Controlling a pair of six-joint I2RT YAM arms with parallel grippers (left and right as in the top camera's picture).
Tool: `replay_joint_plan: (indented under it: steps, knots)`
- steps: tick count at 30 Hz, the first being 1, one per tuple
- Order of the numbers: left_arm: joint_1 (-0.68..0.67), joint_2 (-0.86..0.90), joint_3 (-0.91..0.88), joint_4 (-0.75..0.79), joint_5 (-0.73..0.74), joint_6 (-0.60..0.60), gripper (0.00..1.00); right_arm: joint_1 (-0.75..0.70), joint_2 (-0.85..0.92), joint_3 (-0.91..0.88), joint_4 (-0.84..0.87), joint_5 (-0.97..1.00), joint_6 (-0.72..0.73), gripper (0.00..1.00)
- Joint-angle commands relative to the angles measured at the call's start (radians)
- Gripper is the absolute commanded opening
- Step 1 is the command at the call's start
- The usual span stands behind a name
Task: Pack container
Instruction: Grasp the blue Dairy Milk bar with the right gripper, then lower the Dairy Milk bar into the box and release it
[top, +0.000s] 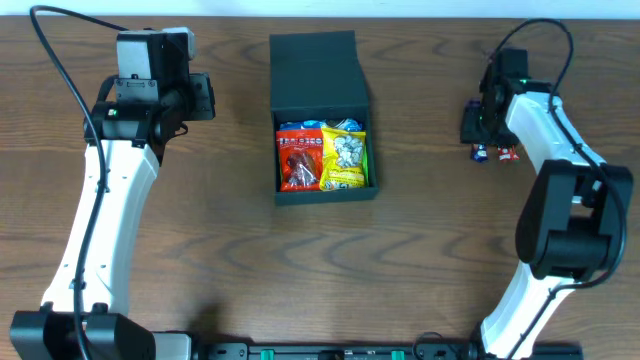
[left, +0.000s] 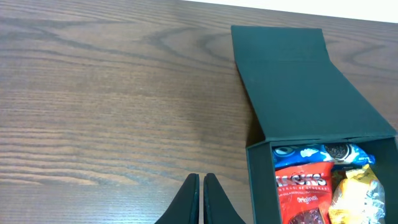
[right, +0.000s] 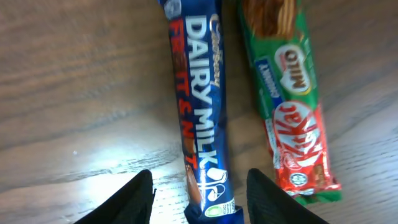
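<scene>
The right gripper (right: 204, 196) is hovering low over the table (top: 230, 250) with its fingers spread wide. They are straddling the near end of a blue Dairy Milk bar (right: 202, 106) and are gripping nothing. A green-and-red KitKat packet (right: 292, 118) is lying just beside the bar, roughly parallel and apart from it.

The left gripper (left: 200, 199) is sitting with its fingers pressed together and empty, over bare wood to the left of the container (top: 314, 72).

The container is standing at the centre of the table, well apart from the two bars. Its lid flap is lying open and flat toward the far edge. A red packet (top: 298, 160) and a yellow packet (top: 343, 160) are filling most of the interior, and a blue packet (left: 311, 151) is showing behind them.

Handling assessment: the container is looking light and fairly stiff in the walls. The matte card is likely giving fair friction. It is probably going to slide if pushed, so one arm should be steadying a side wall. The flap is best taken at its free far edge and swung over. Pinching the thin walls hard is risking a crease.

The bar's wrapper is appearing glossy and slick, so a grip across its narrow width near the middle is advisable.
</scene>
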Motion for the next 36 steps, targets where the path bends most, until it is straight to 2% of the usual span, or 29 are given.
replay_joint_plan:
  steps: [1,8,11,14,17,22,24,28,31,34,36]
  knots:
    - [0.002,-0.019,0.025,0.001,-0.006,0.022,0.06,0.002,0.027,-0.02,0.014,0.01,-0.013,0.49]
    - [0.002,-0.019,0.026,0.0,-0.007,0.022,0.06,0.002,0.076,-0.02,0.042,0.01,-0.028,0.45]
    - [0.002,-0.019,0.026,0.0,-0.007,0.022,0.06,0.003,0.079,-0.02,0.051,0.01,-0.028,0.36]
    - [0.002,-0.019,0.025,0.0,-0.007,0.022,0.06,0.003,0.079,-0.02,0.06,0.01,-0.028,0.2]
    - [0.002,-0.019,0.026,0.001,-0.007,0.022,0.06,0.003,0.079,-0.018,0.061,-0.002,-0.028,0.11]
    - [0.002,-0.019,0.026,0.001,-0.007,0.022,0.06,0.012,0.079,0.069,-0.001,-0.086,-0.028,0.03]
    - [0.002,-0.019,0.026,0.001,-0.007,0.022,0.06,0.031,0.079,0.174,-0.064,-0.114,-0.045,0.01]
    - [0.002,-0.019,0.026,0.002,-0.007,0.048,0.06,0.105,0.079,0.36,-0.163,-0.192,-0.193,0.01]
    - [0.002,-0.021,0.027,0.008,-0.023,0.074,0.06,0.226,0.079,0.492,-0.242,-0.238,-0.468,0.01]
    - [0.002,-0.033,0.037,0.009,-0.041,0.101,0.06,0.344,0.079,0.528,-0.296,-0.259,-0.763,0.01]
    - [0.002,-0.047,0.045,0.01,-0.042,0.126,0.06,0.407,0.079,0.526,-0.31,-0.251,-0.894,0.01]
